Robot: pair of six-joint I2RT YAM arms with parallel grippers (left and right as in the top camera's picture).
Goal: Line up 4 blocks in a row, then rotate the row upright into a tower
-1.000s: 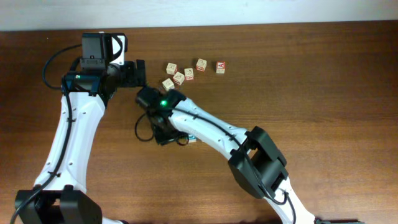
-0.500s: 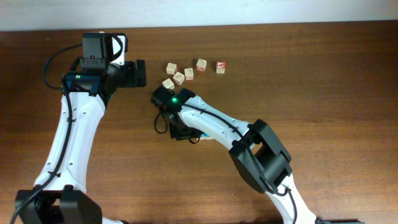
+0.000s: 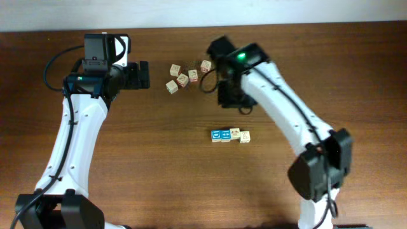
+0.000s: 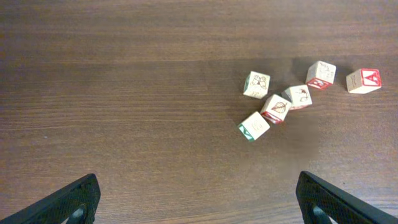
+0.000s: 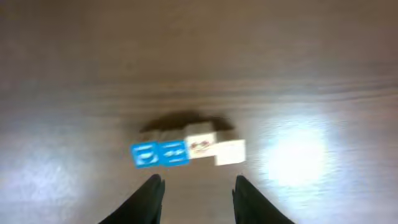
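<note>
Right end effector [image 5: 199, 200] hangs above the row, jaws part open, nothing between them. Left end effector [image 4: 200, 204] is wide open and empty, up by the far-left part of the surface [image 3: 343, 89], just left of the loose cubes [image 4: 273, 107] at the far edge. Those aren't ours.

The four blocks [image 3: 230, 135] sit in a line about mid-surface, well clear of every edge. The blue pair [image 5: 158, 154] is on the left, then the inner cream block [image 5: 200, 147], then the end cream block [image 5: 230, 152], a touch out of line toward the near edge. Neighbours look to be touching.

How I'd run the turn:
- Come straight down, centred on one block only. The wrist view is blurred, so settle before committing.
- Pinch the far and near faces. The side faces are blocked by neighbours.
- Start with the end cream block, which has the most free room.
- Lift just clear before turning. Twisting in place likely drags the neighbour along.
- Set down flat, release, rise vertically.

Which faces need to end up on top I can't tell from here.
</note>
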